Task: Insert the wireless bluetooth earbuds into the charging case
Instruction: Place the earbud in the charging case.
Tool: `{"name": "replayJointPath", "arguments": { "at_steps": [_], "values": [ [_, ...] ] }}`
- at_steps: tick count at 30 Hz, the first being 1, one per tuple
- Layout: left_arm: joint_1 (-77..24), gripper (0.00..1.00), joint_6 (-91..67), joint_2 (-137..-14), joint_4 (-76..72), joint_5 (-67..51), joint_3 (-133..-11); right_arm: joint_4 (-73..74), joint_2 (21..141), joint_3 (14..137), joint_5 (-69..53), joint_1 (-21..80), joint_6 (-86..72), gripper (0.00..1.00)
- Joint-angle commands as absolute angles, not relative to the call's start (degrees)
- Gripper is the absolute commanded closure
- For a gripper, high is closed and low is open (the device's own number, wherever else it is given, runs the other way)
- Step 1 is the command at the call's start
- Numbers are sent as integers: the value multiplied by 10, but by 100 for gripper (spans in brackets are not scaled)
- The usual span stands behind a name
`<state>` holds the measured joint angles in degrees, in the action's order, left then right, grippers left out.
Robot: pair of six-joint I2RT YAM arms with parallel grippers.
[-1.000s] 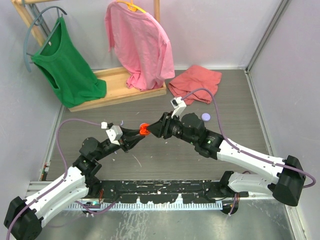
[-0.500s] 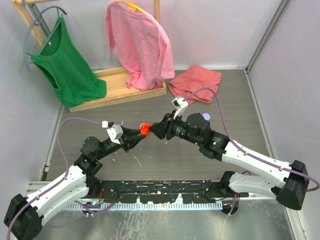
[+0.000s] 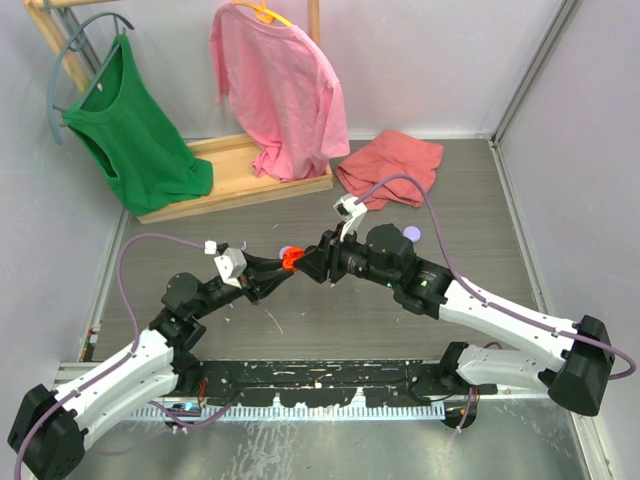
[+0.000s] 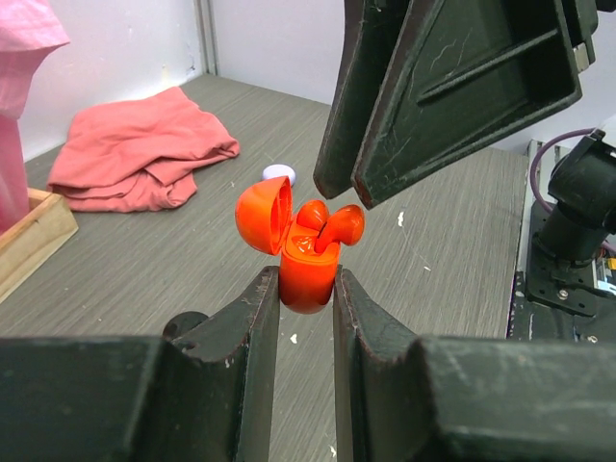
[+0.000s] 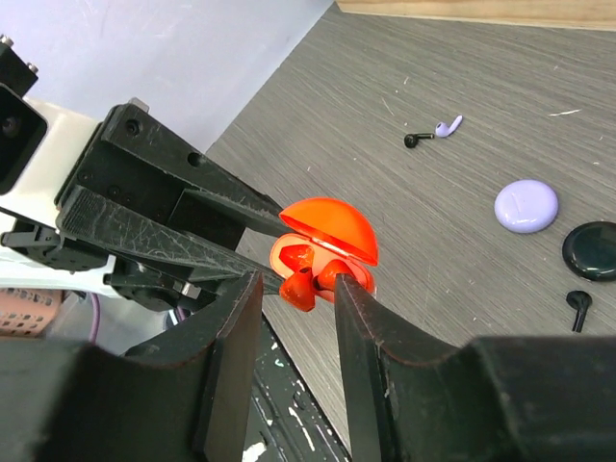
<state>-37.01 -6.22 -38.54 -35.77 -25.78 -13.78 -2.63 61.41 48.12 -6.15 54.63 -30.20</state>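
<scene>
My left gripper (image 4: 306, 289) is shut on the lower body of an orange charging case (image 4: 306, 268), held upright with its lid hinged open. One orange earbud (image 4: 310, 214) sits in the case. A second orange earbud (image 5: 301, 286) leans out of it at a tilt. My right gripper (image 5: 295, 279) is at the case mouth with its jaws a little apart around that tilted bud, which touches one finger (image 5: 351, 298) only. From above, both grippers meet at the case (image 3: 289, 259). A lavender earbud (image 5: 448, 126) and two black earbuds (image 5: 416, 140) (image 5: 577, 306) lie on the table.
A lavender round case (image 5: 526, 206) and a black round case (image 5: 592, 249) lie on the table beneath the gripper tips. A crumpled red cloth (image 3: 395, 165) lies at the back. A wooden rack (image 3: 240, 175) with a green shirt (image 3: 135, 130) and a pink shirt (image 3: 280, 85) stands back left.
My right gripper has shifted slightly left onto the case mouth and its jaws have parted a little. The left gripper has held the case still.
</scene>
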Motion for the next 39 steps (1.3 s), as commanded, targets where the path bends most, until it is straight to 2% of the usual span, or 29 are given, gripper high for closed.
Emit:
{"name": "replayJointPath", "arguments": {
  "at_steps": [1, 19, 35, 39],
  "values": [
    [-370, 100, -67, -386, -410, -265, -154, -37, 613, 510, -87, 546, -284, 59],
    [-370, 100, -69, -397, -413, -261, -156, -54, 644, 526, -175, 546, -287, 60],
    [-370, 100, -69, -402, -410, -266, -153, -83, 659, 537, -159, 546, -289, 56],
    [-370, 100, -72, -405, -407, -264, -150, -50, 636, 542, -136, 544, -250, 52]
  ]
}}
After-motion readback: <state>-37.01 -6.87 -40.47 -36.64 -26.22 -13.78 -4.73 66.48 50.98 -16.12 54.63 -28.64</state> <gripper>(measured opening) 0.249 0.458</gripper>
